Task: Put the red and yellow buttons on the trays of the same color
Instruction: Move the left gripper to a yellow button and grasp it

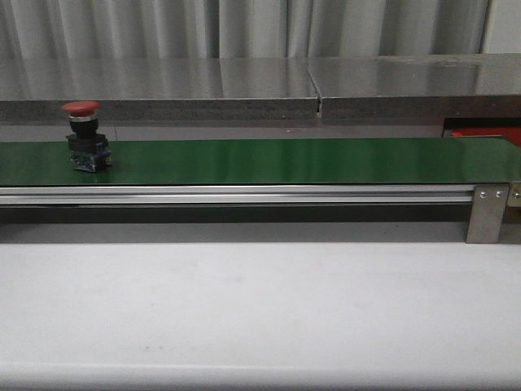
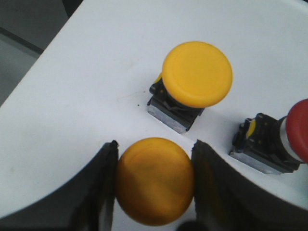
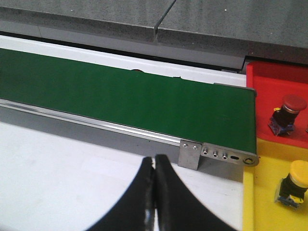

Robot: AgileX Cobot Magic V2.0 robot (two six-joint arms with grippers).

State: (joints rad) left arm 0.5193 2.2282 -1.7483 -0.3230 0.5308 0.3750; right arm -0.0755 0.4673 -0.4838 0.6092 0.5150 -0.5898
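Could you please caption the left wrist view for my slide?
Left gripper shut on a yellow button, beside another yellow button and a red one.

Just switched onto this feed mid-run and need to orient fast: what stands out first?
A red button stands alone at the left end of the green belt. In the left wrist view, the left gripper is shut on a yellow button over a white surface, with two more buttons beside it. At the belt's right end, a red tray and a yellow tray each hold a matching button; the right gripper is shut and empty.

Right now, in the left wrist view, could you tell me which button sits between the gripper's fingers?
The darker yellow button, flanked by the left gripper; the brighter yellow button and the red button stand apart.
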